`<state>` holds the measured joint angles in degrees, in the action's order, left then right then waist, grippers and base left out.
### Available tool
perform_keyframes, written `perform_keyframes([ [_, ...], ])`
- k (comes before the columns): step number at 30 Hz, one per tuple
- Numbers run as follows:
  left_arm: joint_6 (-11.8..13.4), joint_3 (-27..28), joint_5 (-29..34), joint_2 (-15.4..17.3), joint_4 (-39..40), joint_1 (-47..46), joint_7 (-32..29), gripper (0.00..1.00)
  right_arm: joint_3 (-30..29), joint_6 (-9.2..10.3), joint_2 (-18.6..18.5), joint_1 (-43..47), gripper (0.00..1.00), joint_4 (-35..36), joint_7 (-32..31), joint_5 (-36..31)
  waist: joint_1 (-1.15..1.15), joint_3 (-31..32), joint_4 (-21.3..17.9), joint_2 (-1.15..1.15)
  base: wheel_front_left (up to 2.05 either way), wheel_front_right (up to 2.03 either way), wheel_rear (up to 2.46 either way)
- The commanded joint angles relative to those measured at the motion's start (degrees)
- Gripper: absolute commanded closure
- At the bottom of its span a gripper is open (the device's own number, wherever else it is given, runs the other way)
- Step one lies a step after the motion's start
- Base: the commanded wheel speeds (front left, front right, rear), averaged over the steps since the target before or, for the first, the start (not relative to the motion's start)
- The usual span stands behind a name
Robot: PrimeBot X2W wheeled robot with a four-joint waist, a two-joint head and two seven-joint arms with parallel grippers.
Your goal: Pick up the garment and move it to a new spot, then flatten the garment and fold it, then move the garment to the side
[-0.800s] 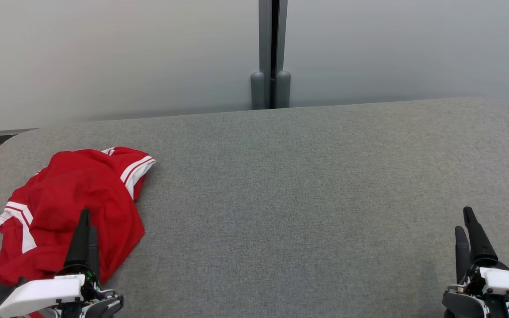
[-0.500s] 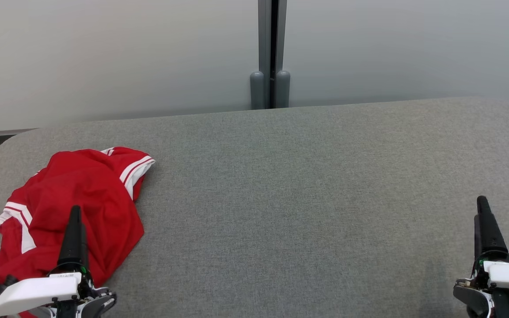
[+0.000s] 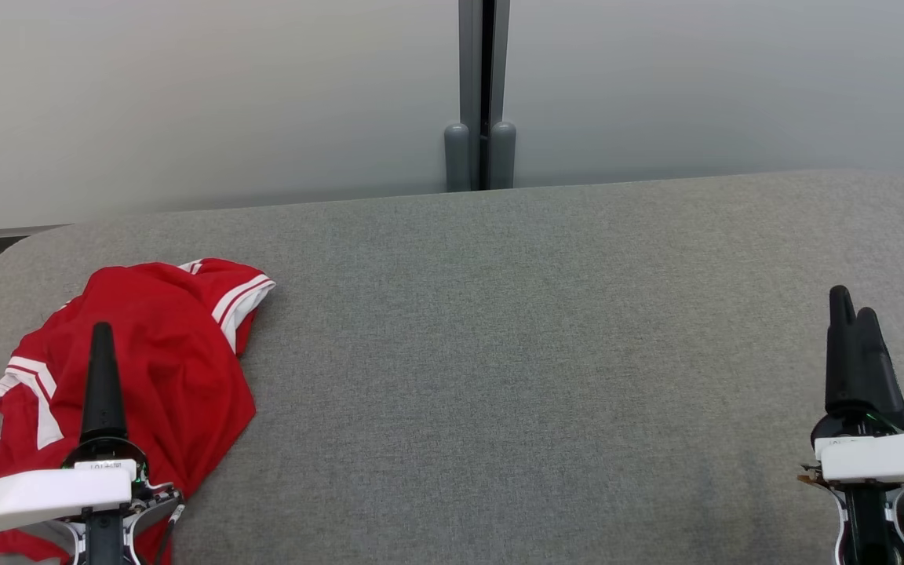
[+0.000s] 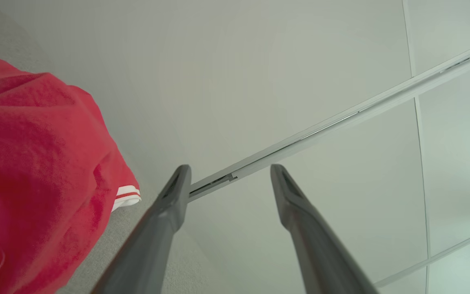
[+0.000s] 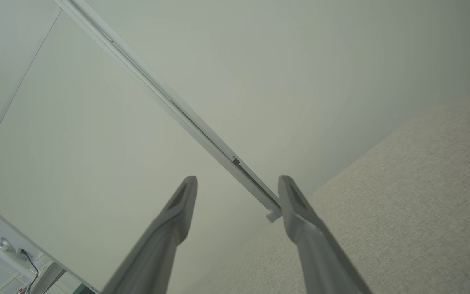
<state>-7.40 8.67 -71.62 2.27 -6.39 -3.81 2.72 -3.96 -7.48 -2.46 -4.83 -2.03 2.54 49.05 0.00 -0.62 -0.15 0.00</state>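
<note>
crumpled red white-striped garment (image 3: pixel 177 369) is seen just below left gripper (image 3: pixel 100 333), jaws spread, empty | right gripper (image 3: pixel 852 310) spread, well apart

We see the red garment (image 3: pixel 169 369), white-striped at the sleeves, crumpled in a heap beneath our left fingers (image 3: pixel 101 377), well apart from our right fingers (image 3: pixel 860 353).

A grey, fabric-covered counter (image 3: pixel 499 353) with rounded far corners spans the head view, and on its left part, near the left edge, lies a crumpled red garment (image 3: pixel 177 369) with white-striped sleeve bands, bunched in folds rather than spread flat.
</note>
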Motion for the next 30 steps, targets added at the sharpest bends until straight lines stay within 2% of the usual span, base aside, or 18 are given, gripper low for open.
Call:
perform_keyframes([
  [1,-0.1,0.2,2.5,0.4,2.1,-1.7,0.5,0.00,0.6,-0.01,-0.5,-1.5,0.00,1.9,0.8,-3.3,0.00,-0.1,0.0,0.00,0.00,0.00,0.00],
  [9,0.2,-2.3,12.1,0.5,5.7,-1.0,1.9,0.00,2.4,-0.02,-1.2,-1.3,0.00,3.6,2.1,-12.1,0.00,-0.3,-0.1,0.00,0.00,0.00,0.00],
  [15,0.5,-6.9,23.7,0.5,7.4,-0.2,3.0,0.00,4.3,-0.02,-1.6,-0.7,0.00,3.2,3.3,-18.4,0.00,-0.5,-0.1,0.00,0.00,0.00,0.00],
  [19,2.5,-9.8,30.2,0.5,7.2,-0.1,3.7,0.00,5.4,-0.02,-1.6,-0.7,0.00,3.1,3.9,-22.1,0.00,-0.7,-0.2,0.00,0.00,0.00,0.00],
  [30,7.6,-14.9,43.2,0.6,4.3,0.7,5.5,0.00,7.4,-0.02,-1.1,0.0,0.00,2.0,5.8,-32.5,0.00,-1.1,-0.3,0.00,0.00,0.00,0.00],
])
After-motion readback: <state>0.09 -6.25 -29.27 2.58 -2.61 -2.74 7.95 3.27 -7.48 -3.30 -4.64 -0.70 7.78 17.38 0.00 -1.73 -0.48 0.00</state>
